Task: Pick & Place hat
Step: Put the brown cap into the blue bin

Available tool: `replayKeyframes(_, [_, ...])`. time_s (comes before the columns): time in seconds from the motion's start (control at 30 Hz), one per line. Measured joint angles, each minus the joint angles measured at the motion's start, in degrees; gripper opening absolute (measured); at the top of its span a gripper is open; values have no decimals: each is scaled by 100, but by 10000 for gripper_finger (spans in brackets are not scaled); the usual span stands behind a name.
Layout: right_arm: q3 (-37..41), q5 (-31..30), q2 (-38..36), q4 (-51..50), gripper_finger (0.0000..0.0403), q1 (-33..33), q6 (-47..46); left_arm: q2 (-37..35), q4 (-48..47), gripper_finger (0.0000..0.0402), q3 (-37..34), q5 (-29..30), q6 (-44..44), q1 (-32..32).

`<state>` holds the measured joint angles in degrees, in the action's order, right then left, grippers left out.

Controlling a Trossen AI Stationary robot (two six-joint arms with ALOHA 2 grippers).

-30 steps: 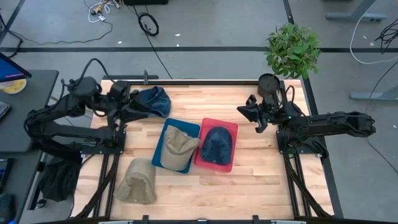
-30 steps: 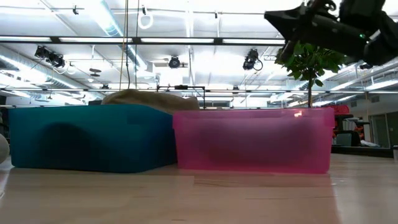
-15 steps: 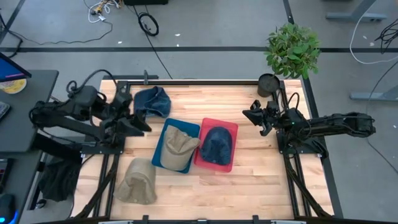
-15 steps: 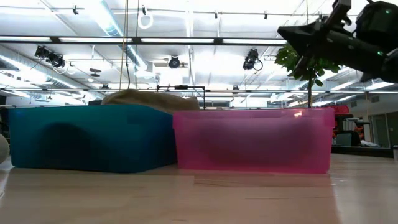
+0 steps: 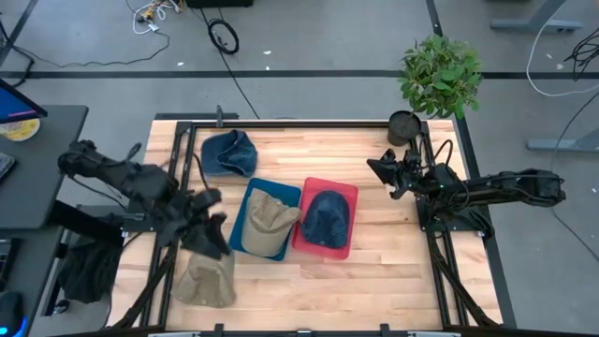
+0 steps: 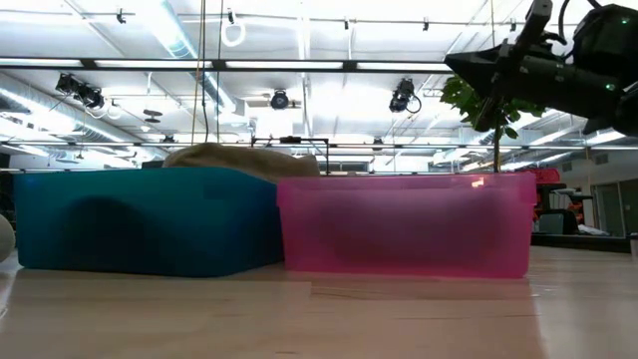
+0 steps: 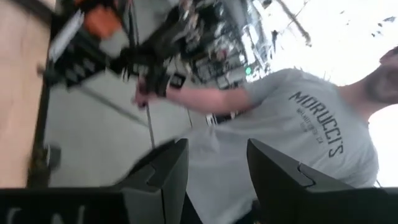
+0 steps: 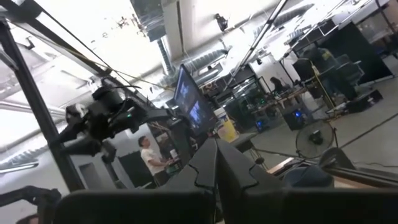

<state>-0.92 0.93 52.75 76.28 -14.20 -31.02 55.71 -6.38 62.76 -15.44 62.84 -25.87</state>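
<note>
A blue hat (image 5: 229,152) lies crown up on the table's far left. A khaki hat (image 5: 208,272) rests on the wood near the left near corner. Another khaki hat (image 5: 271,221) sits in the teal bin (image 5: 245,198), its top (image 6: 239,157) showing above the rim. A navy hat (image 5: 326,217) fills the pink bin (image 5: 348,192). My left gripper (image 5: 211,236) hangs open over the near khaki hat's far edge, blurred. My right gripper (image 5: 378,168) is shut, in the air right of the pink bin (image 6: 404,224).
A potted plant (image 5: 440,73) stands at the far right corner behind my right arm. The two bins sit side by side mid-table, with bare wood on their near side and to their right. A person in a grey T-shirt (image 7: 298,118) shows in the left wrist view, beyond the table.
My left arm has swung quickly from beside the blue hat toward the near edge, and now hangs over the near khaki hat. The blue hat stays where it was. My right gripper has drawn back a little toward the right edge.
</note>
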Motion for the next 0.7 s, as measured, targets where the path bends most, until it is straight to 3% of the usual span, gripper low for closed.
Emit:
replayKeyframes(0.2, [-1,0,0,-87,9,0,-1,529,-78,167,124,77,733,-945])
replayKeyframes(0.3, [-1,0,0,-188,9,0,-1,792,-734,167,483,78,865,-1323])
replayKeyframes(0.47, [-3,0,0,-365,9,0,-3,1276,-3397,167,1354,101,1038,-1692])
replayKeyframes(0.57, [-3,0,0,-424,9,0,-1,1618,-5141,167,1788,418,1045,-1831])
replayKeyframes(0.7, [-3,-2,0,-473,9,0,17,2062,-6956,167,1921,754,1309,-1937])
